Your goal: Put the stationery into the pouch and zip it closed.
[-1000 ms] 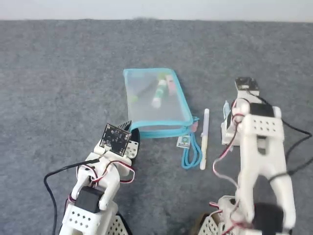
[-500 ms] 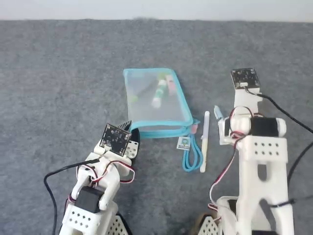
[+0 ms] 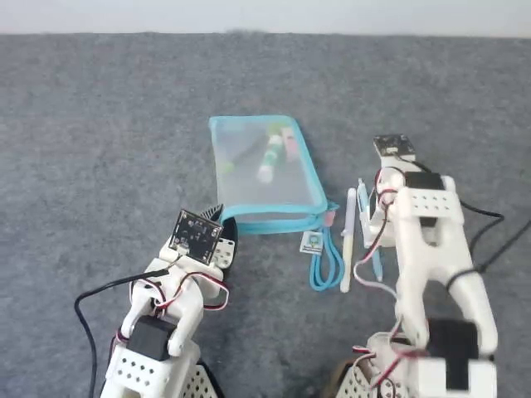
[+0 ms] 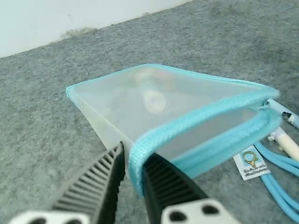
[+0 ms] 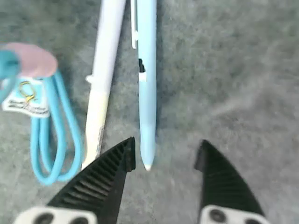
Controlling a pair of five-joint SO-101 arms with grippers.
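1. Now the pouch (image 3: 265, 178) lies in the middle of the table with its mouth toward the arms. Some stationery is already inside it, and the left gripper (image 4: 133, 161) is clenched on its turquoise zipper edge.
2. The blue pen (image 5: 146, 84) and the white pen (image 5: 105, 79) lie side by side just beside the pouch, not yet inside.
3. In the last second the right arm has shifted closer to the pens. The right gripper (image 5: 167, 144) now hangs released, jaws wide, over the blue pen's tip. I judge that it prepares to pick up this pen.
4. The surface is a grey felt-like mat (image 3: 99, 124), and behind it stands a pale wall (image 3: 265, 15).
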